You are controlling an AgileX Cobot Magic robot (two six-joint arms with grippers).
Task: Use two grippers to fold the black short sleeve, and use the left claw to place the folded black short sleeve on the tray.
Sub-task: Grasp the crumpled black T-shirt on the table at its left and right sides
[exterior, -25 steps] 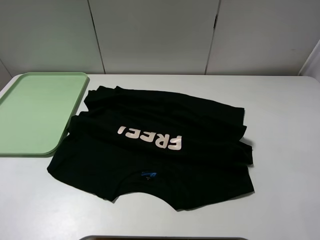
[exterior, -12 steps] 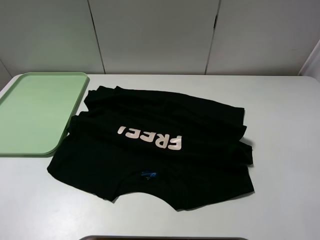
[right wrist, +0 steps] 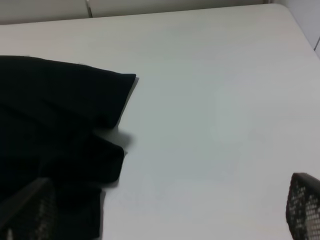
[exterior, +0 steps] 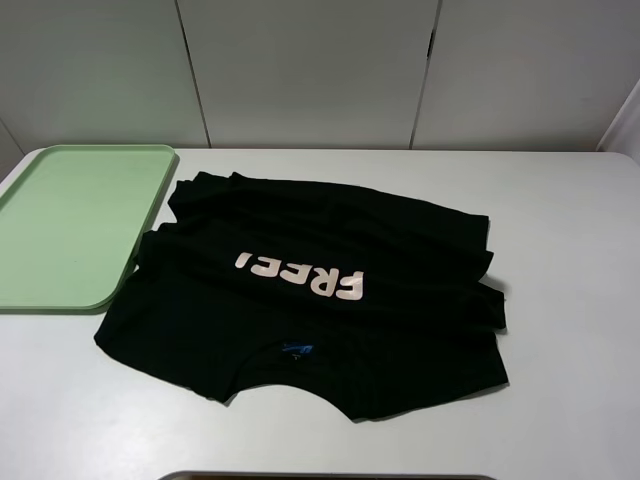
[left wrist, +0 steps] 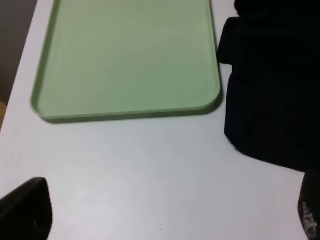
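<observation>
The black short sleeve lies spread and rumpled on the white table, its pale letters "FREE!" upside down and its blue neck label toward the near edge. The pale-green tray sits bare at the left, its rim touching the shirt's edge. Neither arm shows in the exterior high view. My left gripper hangs open above bare table, near the tray and the shirt's edge. My right gripper is open too, one fingertip over the shirt's sleeve.
Bare white table stretches to the right of the shirt and along the front. Grey wall panels rise behind the table's far edge. A dark-rimmed object peeks in at the near edge.
</observation>
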